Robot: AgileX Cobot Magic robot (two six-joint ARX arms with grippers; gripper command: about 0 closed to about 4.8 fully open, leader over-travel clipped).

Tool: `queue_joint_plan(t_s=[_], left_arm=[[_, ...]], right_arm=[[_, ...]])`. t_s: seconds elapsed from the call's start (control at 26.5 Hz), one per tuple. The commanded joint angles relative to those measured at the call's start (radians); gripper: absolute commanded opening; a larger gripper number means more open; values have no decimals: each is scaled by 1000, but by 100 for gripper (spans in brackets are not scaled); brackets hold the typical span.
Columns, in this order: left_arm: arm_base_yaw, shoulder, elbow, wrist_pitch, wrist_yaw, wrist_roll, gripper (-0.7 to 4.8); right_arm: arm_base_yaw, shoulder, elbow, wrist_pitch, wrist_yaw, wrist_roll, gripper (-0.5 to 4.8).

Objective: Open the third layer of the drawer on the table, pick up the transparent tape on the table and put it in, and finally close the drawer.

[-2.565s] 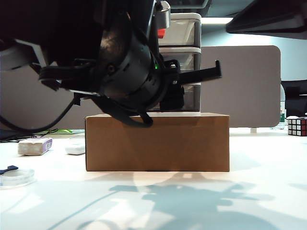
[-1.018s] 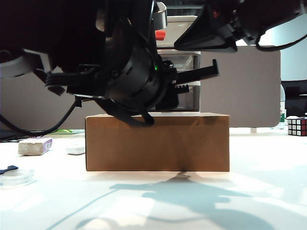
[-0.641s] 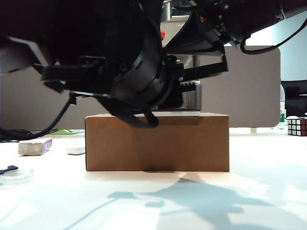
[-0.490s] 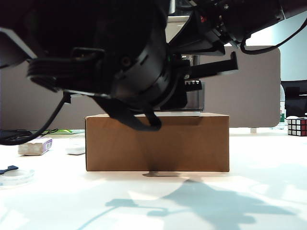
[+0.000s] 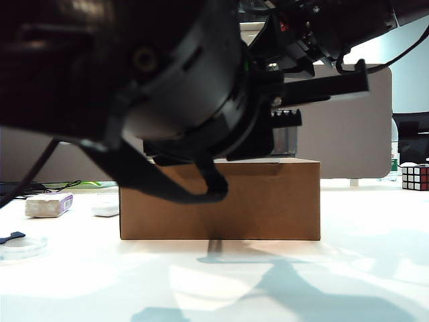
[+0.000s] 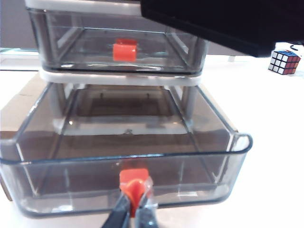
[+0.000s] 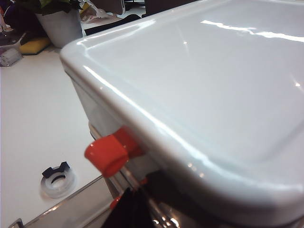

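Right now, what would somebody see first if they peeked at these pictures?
The big black left arm fills the exterior view, above the brown cardboard box. Close up, the left gripper pinches the red-orange handle of the pulled-out third layer. The transparent tape lies on the white table, far left.

brown cardboard box [image 5: 268, 201], Rubik's cube [image 5: 415, 177], white block [image 5: 48, 204]

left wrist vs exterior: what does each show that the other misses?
Left wrist only: the third layer pulled out and empty, the left gripper shut on its red-orange handle.
Exterior only: the transparent tape on the table, left of the cardboard box.
Both: the Rubik's cube at the right.
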Motion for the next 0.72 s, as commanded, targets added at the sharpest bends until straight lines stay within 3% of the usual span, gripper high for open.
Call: queue_joint_plan(t_s=[0.04,0.19,0.3,0.38,0.53,0.64,0.72], left_arm=[[-10,-4,-3,12,-18,4,-6],[-13,-4,-3,12,-28,2,16],[-20,-4,-3,14,-75,-3,157],[-35,-4,-3,17,-113,-3,192],[-119,-14,-3,19,-201,10,192],[-187,-52,-10,20,-280,79,188],[-217,-114,-36,21,-290,130,140]], right_arm=[[0,0,5,17,9,-3,-5],[0,0,5,17,9,-3,-5],[0,0,5,17,9,-3,-5],[0,-1,5,16,9,-3,-5],[0,0,5,15,8,-3,-5],[0,-1,5,7,5,-10,-5],[0,-1,5,-5,6,-13,-5]])
